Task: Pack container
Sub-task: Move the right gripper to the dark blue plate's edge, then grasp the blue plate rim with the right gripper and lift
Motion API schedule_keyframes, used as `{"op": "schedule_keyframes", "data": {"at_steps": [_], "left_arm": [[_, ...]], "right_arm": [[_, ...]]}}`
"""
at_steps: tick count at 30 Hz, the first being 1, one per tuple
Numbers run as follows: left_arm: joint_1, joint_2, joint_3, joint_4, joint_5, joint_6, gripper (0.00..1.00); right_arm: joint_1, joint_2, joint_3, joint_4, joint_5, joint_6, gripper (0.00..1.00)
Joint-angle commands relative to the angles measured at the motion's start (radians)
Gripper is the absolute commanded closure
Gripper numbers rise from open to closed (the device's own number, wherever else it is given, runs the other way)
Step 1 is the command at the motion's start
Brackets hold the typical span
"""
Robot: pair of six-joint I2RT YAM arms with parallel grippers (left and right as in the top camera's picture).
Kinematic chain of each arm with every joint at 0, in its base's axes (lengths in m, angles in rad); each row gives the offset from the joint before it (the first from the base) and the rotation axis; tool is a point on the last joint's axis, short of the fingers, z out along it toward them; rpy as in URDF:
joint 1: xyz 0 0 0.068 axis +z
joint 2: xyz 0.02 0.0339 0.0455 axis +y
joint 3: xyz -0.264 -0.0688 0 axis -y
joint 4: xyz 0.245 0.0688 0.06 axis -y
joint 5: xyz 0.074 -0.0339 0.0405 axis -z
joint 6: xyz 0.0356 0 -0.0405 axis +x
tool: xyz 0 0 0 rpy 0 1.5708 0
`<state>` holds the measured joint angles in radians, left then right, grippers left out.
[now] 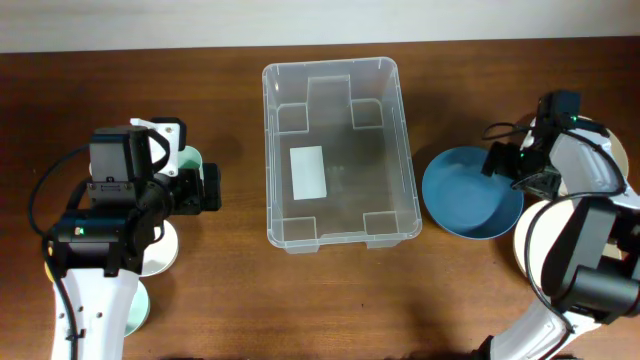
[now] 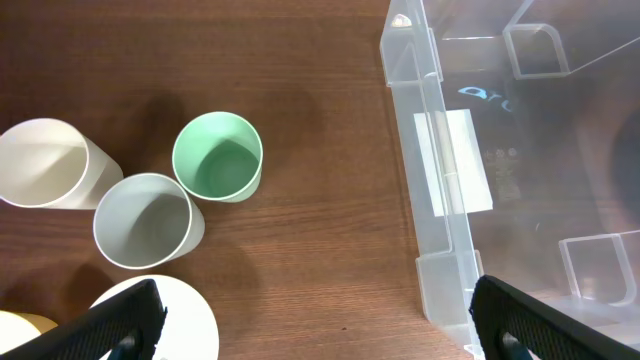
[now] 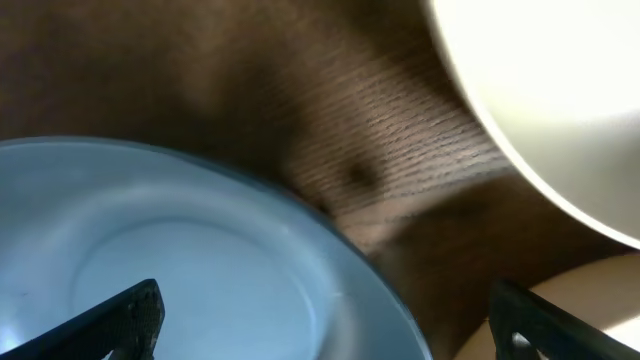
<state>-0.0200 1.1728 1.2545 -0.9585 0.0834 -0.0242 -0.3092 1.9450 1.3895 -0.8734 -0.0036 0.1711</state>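
centrally, the clear container (image 1: 330,66) looks light, stiff, slippery; grip its rim. left claw (image 2: 318,322), right claw (image 3: 322,322) both spread, empty.

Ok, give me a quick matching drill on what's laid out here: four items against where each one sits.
Things:
1. container
2. blue bowl
3. green cup
4. white label

Places:
A. on the container's base
B. right of the container
C. middle of the table
D. left of the container

Pairs: 1-C, 2-B, 3-D, 4-A
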Motion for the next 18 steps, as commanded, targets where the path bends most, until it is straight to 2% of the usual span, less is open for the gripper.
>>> {"op": "schedule_keyframes", "data": {"at_steps": [1, 8, 12, 15, 18], "left_arm": [[0.003, 0.005, 0.023, 0.000, 0.018, -0.006, 0.00], [0.003, 0.005, 0.023, 0.000, 0.019, -0.006, 0.00], [0.003, 0.005, 0.023, 0.000, 0.019, -0.006, 0.00], [0.003, 0.005, 0.023, 0.003, 0.019, -0.007, 0.00], [0.003, 0.005, 0.023, 0.004, 0.019, -0.007, 0.00]], "right_arm": [[-0.007, 0.059, 0.016, 0.000, 0.008, -0.009, 0.01], [-0.007, 0.117, 0.016, -0.001, -0.012, -0.009, 0.00], [-0.007, 0.117, 0.016, -0.001, -0.011, -0.009, 0.12], [-0.007, 0.117, 0.016, 0.000, -0.011, -0.009, 0.26], [-0.007, 0.117, 0.016, 0.000, -0.011, -0.009, 0.36]]}}
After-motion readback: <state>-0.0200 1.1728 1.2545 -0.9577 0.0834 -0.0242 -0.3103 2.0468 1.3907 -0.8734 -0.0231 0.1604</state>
